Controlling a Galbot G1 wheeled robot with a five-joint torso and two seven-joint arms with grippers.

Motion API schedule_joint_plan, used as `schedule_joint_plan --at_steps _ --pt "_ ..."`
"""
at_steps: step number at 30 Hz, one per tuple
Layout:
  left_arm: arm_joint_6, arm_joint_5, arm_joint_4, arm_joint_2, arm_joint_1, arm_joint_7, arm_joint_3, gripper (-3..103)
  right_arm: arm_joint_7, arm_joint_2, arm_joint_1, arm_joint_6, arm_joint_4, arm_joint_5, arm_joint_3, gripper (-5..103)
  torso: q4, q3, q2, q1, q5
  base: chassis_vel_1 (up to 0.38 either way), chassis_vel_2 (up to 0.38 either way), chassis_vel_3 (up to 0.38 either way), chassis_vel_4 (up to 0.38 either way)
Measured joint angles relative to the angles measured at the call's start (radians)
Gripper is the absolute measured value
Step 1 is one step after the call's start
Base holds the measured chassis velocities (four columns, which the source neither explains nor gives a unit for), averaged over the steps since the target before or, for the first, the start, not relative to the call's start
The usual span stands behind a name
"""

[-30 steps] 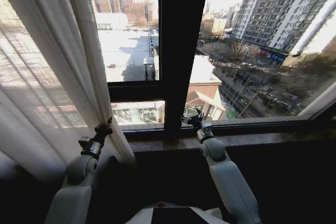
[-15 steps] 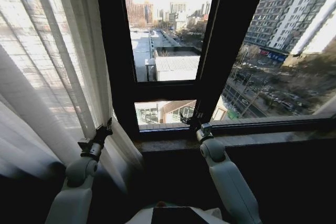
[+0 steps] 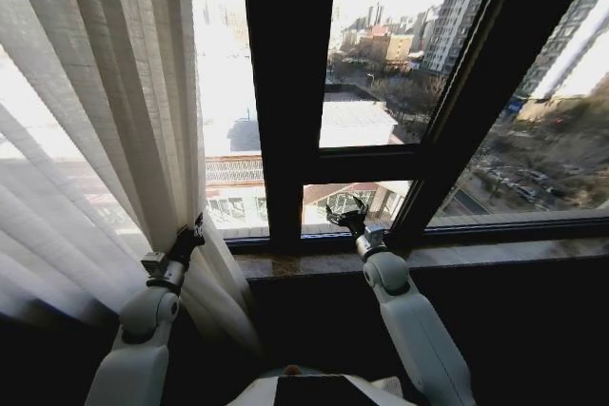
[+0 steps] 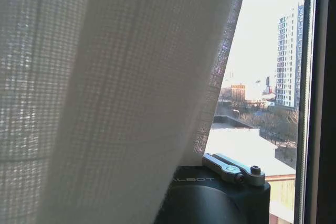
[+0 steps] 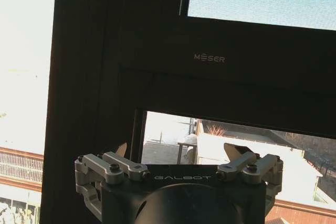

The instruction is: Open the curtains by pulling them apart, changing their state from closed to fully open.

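My left gripper (image 3: 195, 228) against the sheer curtain's (image 3: 105, 121) inner edge, jaws' state unclear, right gripper (image 3: 344, 217) jaws wide before bare window frame (image 3: 285, 92).

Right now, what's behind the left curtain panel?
Through the sheer curtain, bright daylight and faint building shapes show. Thick folds hide the window frame edge there. The left end effector sits against the fabric's lower edge.

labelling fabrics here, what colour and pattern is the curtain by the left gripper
Sheer white curtain with vertical pleats and a fine grid weave, best seen in the left wrist view.
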Motion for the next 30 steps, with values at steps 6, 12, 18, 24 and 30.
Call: schedule_joint_plan --at_steps 6,12,18,24,30 --pt "0.0 0.002 -0.003 -0.005 0.004 -0.001 -0.003 0 -0.001 -0.001 -0.005 0.0 0.004 0.0 -0.001 100 0.0 0.0 0.0 0.0 0.0001 0.359 0.36 -0.365 -0.331" --pt "0.0 0.008 -0.005 -0.013 0.006 -0.001 -0.005 0 -0.002 -0.001 -0.011 0.001 0.006 0.001 -0.004 100 0.0001 0.0 0.0 0.0 0.0 0.346 0.362 -0.371 -0.363" --pt "-0.001 0.02 -0.012 -0.029 0.011 -0.002 -0.003 0 -0.002 -0.006 -0.015 0.003 0.006 0.001 -0.004 100 0.0001 0.0 0.0 0.0 0.0001 0.345 0.358 -0.364 -0.353" --pt "-0.002 0.021 -0.021 -0.03 0.023 -0.002 -0.014 0 -0.002 -0.002 -0.019 0.004 0.006 0.002 -0.005 100 0.0001 0.0 0.0 0.0 0.0001 0.35 0.359 -0.355 -0.341" --pt "-0.004 0.021 -0.031 -0.038 0.034 -0.002 -0.019 0 -0.002 0.002 -0.022 0.005 0.011 0.002 -0.007 100 0.0002 0.0 0.0 0.0 0.0002 0.361 0.35 -0.339 -0.346"
